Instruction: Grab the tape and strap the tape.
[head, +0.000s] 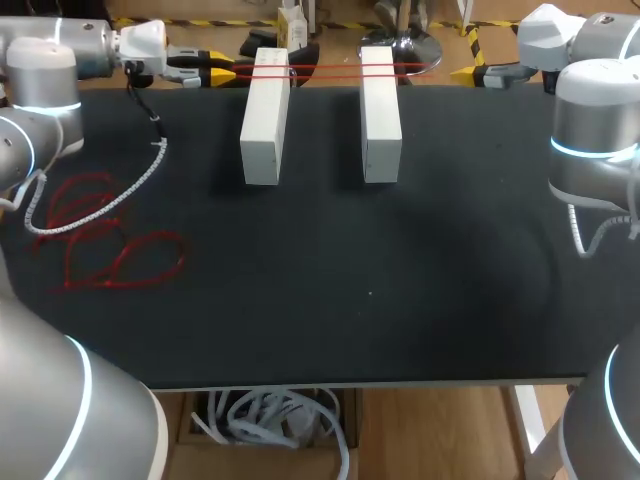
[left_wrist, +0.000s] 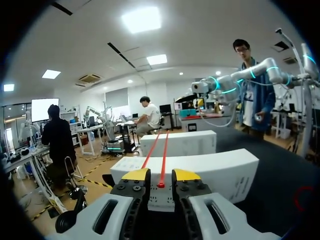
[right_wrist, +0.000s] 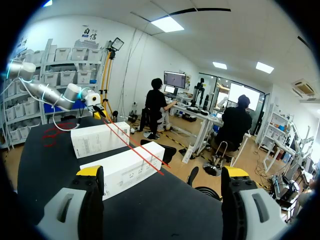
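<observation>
Grey links of the left arm and right arm loom at the near corners. Each arm's wrist lies level along the far edge of the surface, and the two point inward at each other. That surface is a wide black top, bare across its middle and near side.

Two white blocks stand near the far edge, the left block and the right block, well apart with their long sides parallel. The tape is red and runs in two taut strands across the far ends of both block tops.

The left jaws are part open around the tape just beside the left block, and their yellow fingertips sit close together with the red end loose between them. The tape's other end juts past the right block and stops short of the right jaws. Those stand released — fingertips wide apart, nothing between.

On the surface's left part lies a loose tangle of red ties. The left arm's white coiled cable drapes over its far side.
</observation>
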